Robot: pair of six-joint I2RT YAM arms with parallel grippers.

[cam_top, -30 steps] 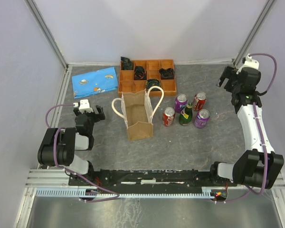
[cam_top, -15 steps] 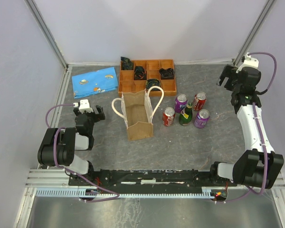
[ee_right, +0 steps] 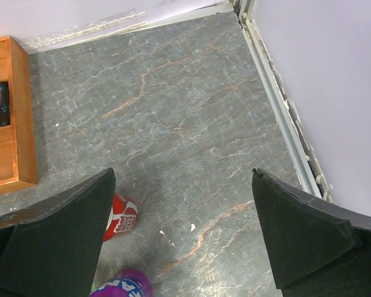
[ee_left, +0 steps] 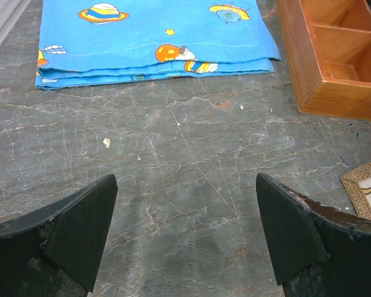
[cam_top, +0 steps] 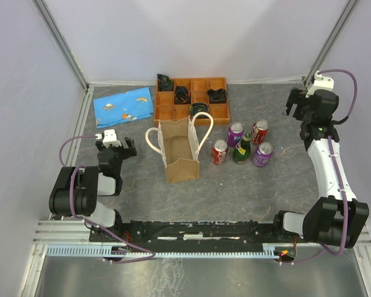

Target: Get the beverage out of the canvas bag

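Right arm has tipped back a touch toward the far right corner since a second ago; nothing else shifted. Near side: my left gripper (ee_left: pixel 185 180) is spread with nothing between the fingers, low over bare tabletop (cam_top: pixel 247 192) left of the canvas bag (cam_top: pixel 182 169). Bag stands upright and open, handles flopped outward. From above I see only tan lining inside and no drink, though its near wall hides a strip of the floor. Right of it and apart from it, five drinks stand on the tabletop: red can (cam_top: pixel 219 151) closest to the bag, green bottle (cam_top: pixel 242 149), purple can (cam_top: pixel 263 153), then a second purple can (cam_top: pixel 235 132) and a second red can (cam_top: pixel 259 131) behind. My right gripper (ee_right: pixel 183 176) is spread wide and empty, held high beyond that cluster. Reads to me as extraction done, retreat in hand. To do it well: jaws open, lift clear before swinging home, arc outside the cans, don't touch the bag. Wooden tray (cam_top: pixel 167 114) and blue cloth (cam_top: pixel 123 105) at the back are off the path.
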